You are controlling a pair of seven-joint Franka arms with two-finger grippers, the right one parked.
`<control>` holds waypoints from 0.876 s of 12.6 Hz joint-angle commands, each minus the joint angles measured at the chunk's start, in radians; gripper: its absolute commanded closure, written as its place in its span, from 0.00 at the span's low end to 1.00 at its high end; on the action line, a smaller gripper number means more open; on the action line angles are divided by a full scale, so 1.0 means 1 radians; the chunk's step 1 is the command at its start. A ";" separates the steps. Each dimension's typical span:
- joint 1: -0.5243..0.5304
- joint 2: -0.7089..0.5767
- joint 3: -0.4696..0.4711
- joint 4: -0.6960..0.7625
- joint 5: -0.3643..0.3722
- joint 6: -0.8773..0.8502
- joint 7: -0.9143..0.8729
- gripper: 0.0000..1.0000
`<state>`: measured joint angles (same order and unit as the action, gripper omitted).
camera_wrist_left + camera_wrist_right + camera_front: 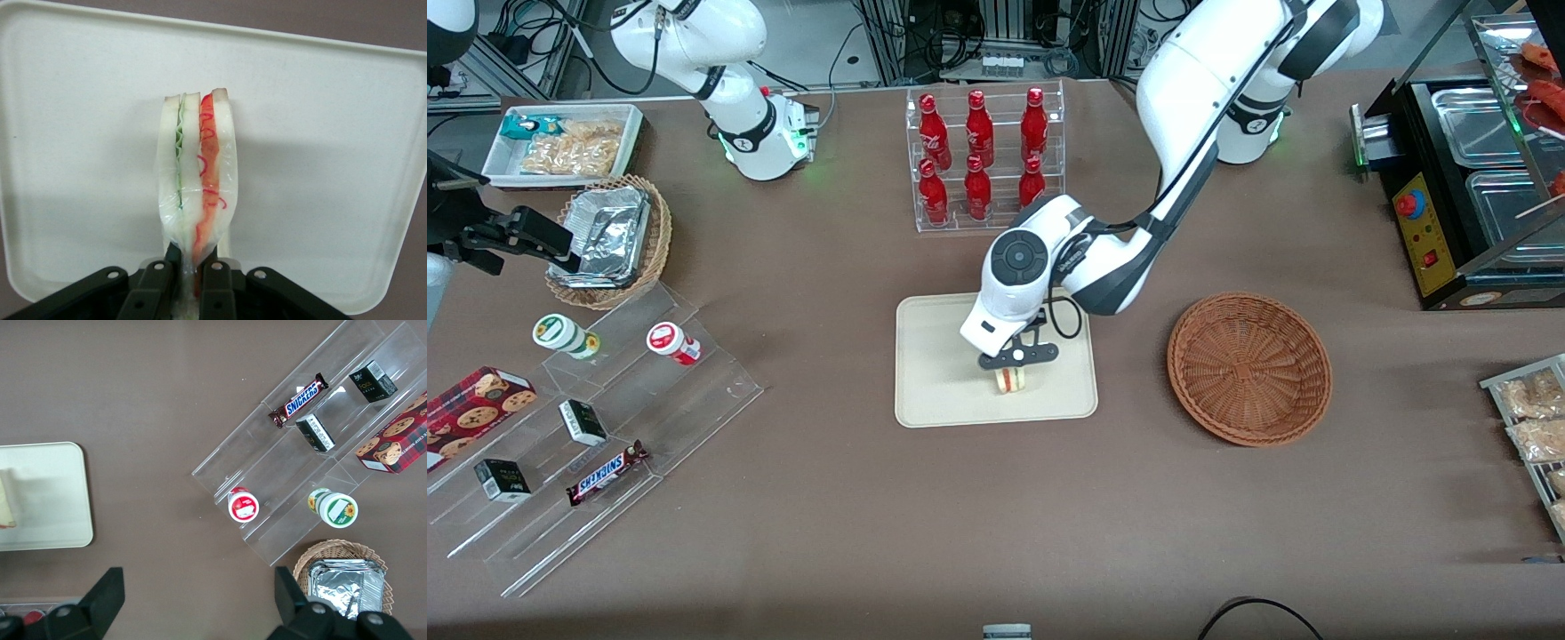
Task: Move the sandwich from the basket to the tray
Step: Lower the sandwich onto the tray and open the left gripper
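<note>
The sandwich (1011,380) is a plastic-wrapped wedge of white bread with green and red filling. It hangs just above the cream tray (934,356), over the part of the tray nearest the front camera. My gripper (1014,360) is directly above it, shut on its upper end. In the left wrist view the sandwich (197,180) hangs pinched between the black fingers (155,283) over the tray (80,133). The reddish-brown wicker basket (1249,369) sits empty beside the tray, toward the working arm's end of the table.
A clear rack of red bottles (983,160) stands farther from the front camera than the tray. Toward the parked arm's end are a stepped acrylic display with snacks (587,418), a tan basket holding foil (609,240) and a white bin (560,142). A food warmer (1467,178) stands at the working arm's end.
</note>
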<state>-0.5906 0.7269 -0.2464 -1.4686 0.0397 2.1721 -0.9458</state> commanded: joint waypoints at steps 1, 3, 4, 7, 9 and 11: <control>-0.011 0.051 0.004 0.074 -0.001 -0.002 0.033 0.96; -0.011 0.062 0.002 0.076 -0.001 -0.002 0.062 0.94; -0.011 0.063 0.002 0.076 -0.003 0.001 0.067 0.92; -0.009 0.062 0.002 0.074 -0.021 0.003 0.065 0.00; -0.008 0.051 0.002 0.076 -0.081 0.003 0.067 0.00; 0.000 0.017 0.002 0.076 -0.084 -0.005 0.056 0.00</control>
<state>-0.5928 0.7743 -0.2463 -1.4027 -0.0224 2.1747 -0.8896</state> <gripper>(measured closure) 0.242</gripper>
